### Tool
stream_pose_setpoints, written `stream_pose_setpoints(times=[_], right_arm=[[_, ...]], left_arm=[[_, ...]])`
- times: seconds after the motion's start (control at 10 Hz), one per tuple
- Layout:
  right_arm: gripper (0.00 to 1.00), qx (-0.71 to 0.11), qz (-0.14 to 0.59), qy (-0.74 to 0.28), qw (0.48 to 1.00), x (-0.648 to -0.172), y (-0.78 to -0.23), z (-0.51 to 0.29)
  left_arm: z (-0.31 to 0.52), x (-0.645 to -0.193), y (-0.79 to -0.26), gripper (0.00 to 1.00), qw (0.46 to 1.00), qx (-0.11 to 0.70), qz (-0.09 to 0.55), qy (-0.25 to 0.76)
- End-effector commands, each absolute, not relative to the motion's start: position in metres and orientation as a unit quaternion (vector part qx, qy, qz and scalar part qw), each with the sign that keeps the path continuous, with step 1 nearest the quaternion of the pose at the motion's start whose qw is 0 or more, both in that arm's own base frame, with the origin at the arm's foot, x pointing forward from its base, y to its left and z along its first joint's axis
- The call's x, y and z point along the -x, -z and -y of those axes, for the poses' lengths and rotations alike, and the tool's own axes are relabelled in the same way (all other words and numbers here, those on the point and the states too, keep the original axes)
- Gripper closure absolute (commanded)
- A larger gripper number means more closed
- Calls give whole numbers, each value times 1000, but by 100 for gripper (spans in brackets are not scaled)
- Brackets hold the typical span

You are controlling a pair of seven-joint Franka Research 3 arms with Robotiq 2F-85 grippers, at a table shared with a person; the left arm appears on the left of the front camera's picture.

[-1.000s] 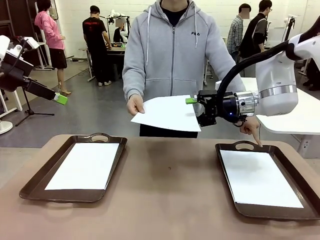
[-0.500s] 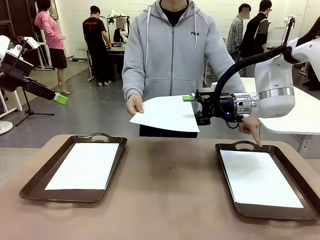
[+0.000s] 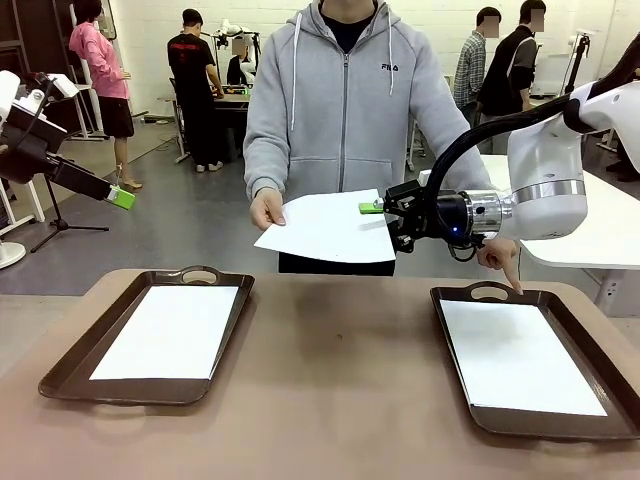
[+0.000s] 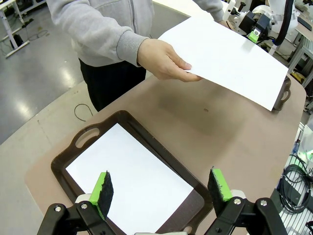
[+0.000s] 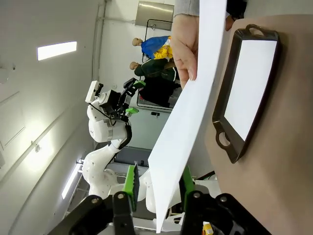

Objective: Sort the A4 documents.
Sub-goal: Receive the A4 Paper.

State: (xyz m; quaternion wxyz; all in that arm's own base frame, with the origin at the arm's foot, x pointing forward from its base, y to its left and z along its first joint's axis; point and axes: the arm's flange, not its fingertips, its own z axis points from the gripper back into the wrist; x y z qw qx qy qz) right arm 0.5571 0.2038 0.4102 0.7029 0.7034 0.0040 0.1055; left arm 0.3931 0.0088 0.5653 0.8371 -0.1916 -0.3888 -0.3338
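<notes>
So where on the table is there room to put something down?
The bare brown tabletop between the left dark brown tray and the right dark brown tray is free. Both trays already hold white paper sheets.

We see brown table (image 3: pixel 330 400) carrying two dark brown handled trays: one at left (image 3: pixel 75 365), one at right (image 3: pixel 455 345), well apart. Behind, person in grey zip hoodie (image 3: pixel 345 110) stands. Farther off, we spot several people standing.

Bright even indoor light, soft shadows, sharp focus, wide-angle bending in wrist views
</notes>
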Motion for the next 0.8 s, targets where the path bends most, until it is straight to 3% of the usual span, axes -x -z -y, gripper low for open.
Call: stream_pose_setpoints(times=[0.0,0.3,0.7], right_arm=[[73,-711,-14,-94,697,-567,-416,-205],[100,-709,-17,-89,699,-568,-416,-203],[100,-710,-24,-90,698,-568,-416,-204]], left_arm=[[-9,-393,-564,0,837,188,393,331],[-9,-393,-564,0,837,188,393,331],[-9,-393,-564,0,837,188,393,331]])
